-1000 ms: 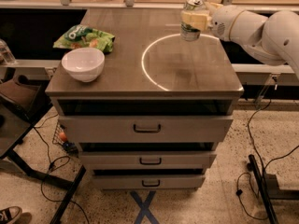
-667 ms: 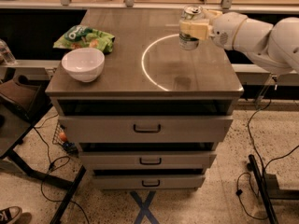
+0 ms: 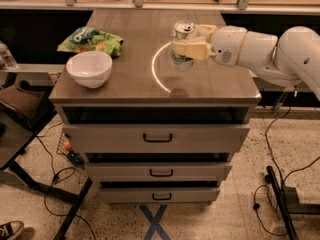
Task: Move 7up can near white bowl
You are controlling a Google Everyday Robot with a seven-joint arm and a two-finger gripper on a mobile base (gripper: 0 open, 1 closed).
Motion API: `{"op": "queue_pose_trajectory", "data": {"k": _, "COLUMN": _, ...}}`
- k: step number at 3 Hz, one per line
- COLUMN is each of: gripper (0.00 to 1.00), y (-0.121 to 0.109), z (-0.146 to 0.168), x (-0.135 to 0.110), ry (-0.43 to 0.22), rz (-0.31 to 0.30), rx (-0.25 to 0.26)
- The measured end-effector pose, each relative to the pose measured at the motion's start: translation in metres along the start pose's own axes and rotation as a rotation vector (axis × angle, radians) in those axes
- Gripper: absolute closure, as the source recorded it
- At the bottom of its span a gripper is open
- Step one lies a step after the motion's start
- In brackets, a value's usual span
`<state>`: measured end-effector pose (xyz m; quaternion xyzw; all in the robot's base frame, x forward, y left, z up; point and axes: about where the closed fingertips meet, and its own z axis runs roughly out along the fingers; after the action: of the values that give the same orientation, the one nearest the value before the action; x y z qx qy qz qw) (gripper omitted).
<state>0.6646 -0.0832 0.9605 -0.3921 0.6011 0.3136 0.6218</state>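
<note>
I have the gripper (image 3: 184,49) closed around the can (image 3: 180,63), which seems lifted clear of the bench (image 3: 215,90), right of centre. The bowl (image 3: 90,68) sits well apart at the near left corner, with a snack bag (image 3: 91,39) just beyond it. My worry is the leftward carry. If I come in too low or too far, the can could clip the bowl's rim and push it off the near edge, or tip when I set it down.
</note>
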Motion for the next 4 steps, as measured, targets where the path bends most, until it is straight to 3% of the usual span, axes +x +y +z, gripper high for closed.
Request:
{"op": "queue_pose_trajectory", "data": {"k": 2, "gripper": 1.00, "y": 0.051, "z": 0.037, "x": 0.012, "ry": -0.028, "rz": 0.041, "rx": -0.225}}
{"op": "queue_pose_trajectory", "data": {"k": 3, "gripper": 1.00, "y": 0.064, "z": 0.067, "x": 0.026, "ry": -0.035, "rz": 0.059, "rx": -0.307}}
{"op": "queue_pose_trajectory", "data": {"k": 4, "gripper": 1.00, "y": 0.070, "z": 0.086, "x": 0.029, "ry": -0.044, "rz": 0.045, "rx": -0.330}}
